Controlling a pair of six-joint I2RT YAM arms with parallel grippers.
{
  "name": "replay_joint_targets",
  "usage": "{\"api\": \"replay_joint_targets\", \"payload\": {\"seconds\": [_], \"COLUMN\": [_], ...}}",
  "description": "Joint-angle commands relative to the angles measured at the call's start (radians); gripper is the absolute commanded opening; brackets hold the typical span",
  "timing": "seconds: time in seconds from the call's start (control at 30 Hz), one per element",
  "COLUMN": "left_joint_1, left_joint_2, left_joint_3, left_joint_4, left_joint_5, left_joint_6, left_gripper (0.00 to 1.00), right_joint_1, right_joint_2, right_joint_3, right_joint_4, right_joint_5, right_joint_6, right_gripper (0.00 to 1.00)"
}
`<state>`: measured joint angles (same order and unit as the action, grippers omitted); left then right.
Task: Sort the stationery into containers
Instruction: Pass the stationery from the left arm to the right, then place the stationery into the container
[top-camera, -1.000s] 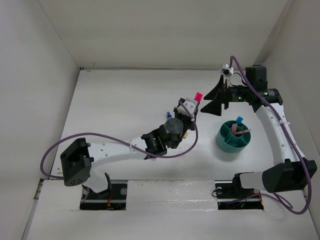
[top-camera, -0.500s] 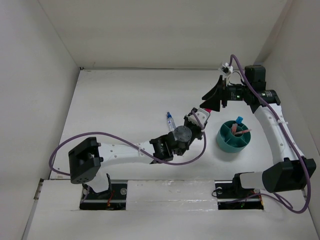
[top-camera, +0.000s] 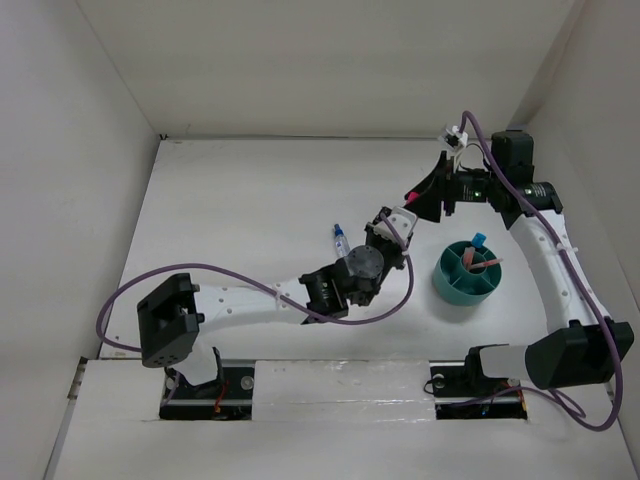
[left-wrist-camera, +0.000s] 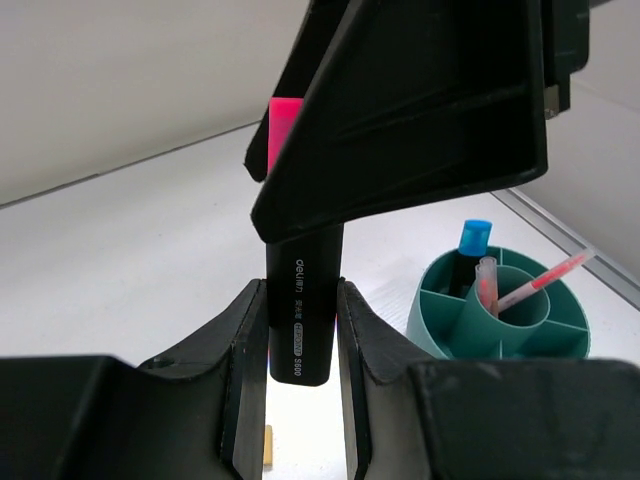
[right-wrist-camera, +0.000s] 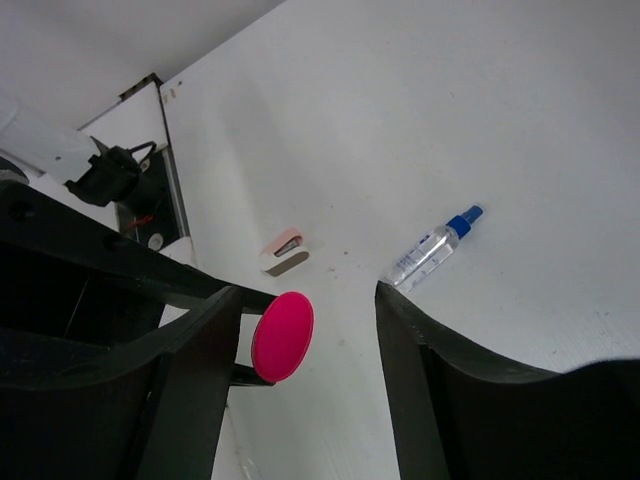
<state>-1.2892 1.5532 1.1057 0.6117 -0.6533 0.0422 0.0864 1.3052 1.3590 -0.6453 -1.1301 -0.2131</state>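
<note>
Left gripper (left-wrist-camera: 298, 335) is clamped on the black highlighter (left-wrist-camera: 305, 270); we see the right gripper (right-wrist-camera: 310, 300) with jaws apart around its pink cap (right-wrist-camera: 282, 336), not gripping.

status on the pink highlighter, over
Left gripper shut on pink-capped highlighter. Right gripper open, straddling its cap. Teal organiser cup beside, nothing between.

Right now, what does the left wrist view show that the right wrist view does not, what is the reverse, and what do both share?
Only the left wrist view: the teal organiser, holding a blue-capped highlighter and pink pens. Only the right wrist view: the clear bottle. Both: the pink-capped highlighter, gripped by the left fingers, its cap between the open right fingers.
</note>
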Motion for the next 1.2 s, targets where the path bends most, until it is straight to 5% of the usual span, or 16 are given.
{"api": "replay_joint_targets", "payload": {"seconds": [0.0, 0.1, 0.2, 0.33, 0.47, 0.57, 0.6, 0.63, 0.83, 1.17], "left_joint_1": [0.001, 0.001, 0.001, 0.001, 0.001, 0.001, 0.001, 0.001, 0.001, 0.042], "left_joint_2": [-0.007, -0.007, -0.007, 0.002, 0.011, 0.022, 0.022, 0.022, -0.018, -0.266], "left_joint_3": [0.056, 0.065, 0.065, 0.056, 0.056, 0.091, 0.091, 0.106, 0.131, -0.009], "left_joint_4": [0.057, 0.057, 0.066, 0.066, 0.066, 0.033, -0.002, -0.022, -0.223, -0.576], "left_joint_5": [-0.045, -0.033, -0.023, -0.014, -0.034, -0.081, -0.081, -0.081, -0.129, -0.154], "left_joint_6": [0.021, 0.03, 0.03, 0.021, 0.012, -0.001, -0.01, -0.021, -0.167, -0.458], "left_gripper": [0.0, 0.0, 0.0, 0.0, 0.0, 0.39, 0.59, 0.99, 1.0, 1.0], "right_joint_1": [0.007, 0.007, 0.007, 0.007, 0.007, -0.002, -0.002, -0.002, -0.031, -0.118], "right_joint_2": [-0.027, -0.027, -0.027, -0.037, -0.046, -0.046, -0.056, -0.057, -0.014, 0.126], "right_joint_3": [0.006, 0.006, 0.006, 0.006, -0.003, -0.003, 0.006, 0.017, 0.093, 0.196], "right_joint_4": [0.033, 0.033, 0.033, 0.044, 0.044, 0.044, 0.044, 0.004, -0.117, -0.53], "right_joint_5": [-0.005, -0.014, -0.023, -0.033, -0.033, 0.033, 0.065, 0.102, 0.331, 0.266], "right_joint_6": [0.0, 0.0, 0.0, 0.0, 0.0, -0.014, -0.026, -0.078, -0.248, -0.741], "right_gripper": [0.6, 0.34, 0.28, 0.0, 0.0, 0.0, 0.0, 0.0, 0.0, 0.0]}}
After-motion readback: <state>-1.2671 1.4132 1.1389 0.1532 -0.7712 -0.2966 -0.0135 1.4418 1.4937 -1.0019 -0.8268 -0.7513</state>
